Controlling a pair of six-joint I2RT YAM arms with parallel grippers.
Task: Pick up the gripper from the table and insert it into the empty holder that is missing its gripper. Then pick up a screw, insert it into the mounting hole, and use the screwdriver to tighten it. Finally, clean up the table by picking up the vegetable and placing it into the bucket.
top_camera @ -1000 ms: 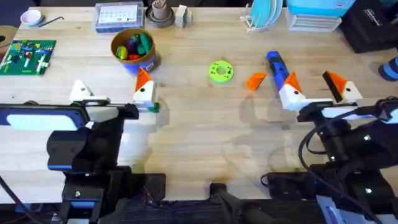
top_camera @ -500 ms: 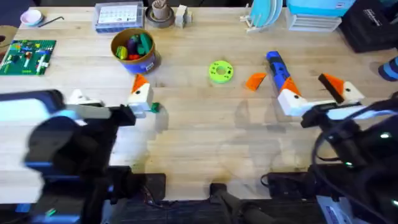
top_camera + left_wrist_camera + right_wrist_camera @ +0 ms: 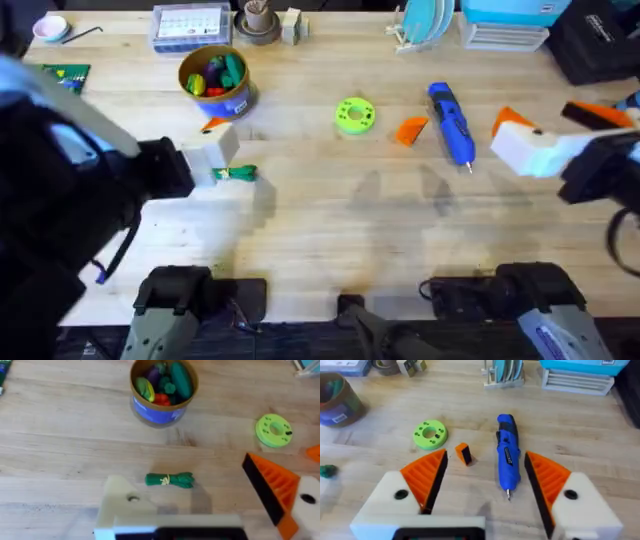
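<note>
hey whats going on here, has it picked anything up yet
Nothing is held yet. The left end effector, one mount missing its orange finger, hovers above the vegetable near the bucket. The right end effector is open above the screwdriver. The loose gripper lies on the table beside the green disc.

A pale wooden table (image 3: 320,230) spans the overhead view. A plate rack (image 3: 425,25) stands at one o'clock, a green board (image 3: 65,75) at ten.

Orange gripper (image 3: 411,130) beside blue screwdriver (image 3: 452,123)
</note>
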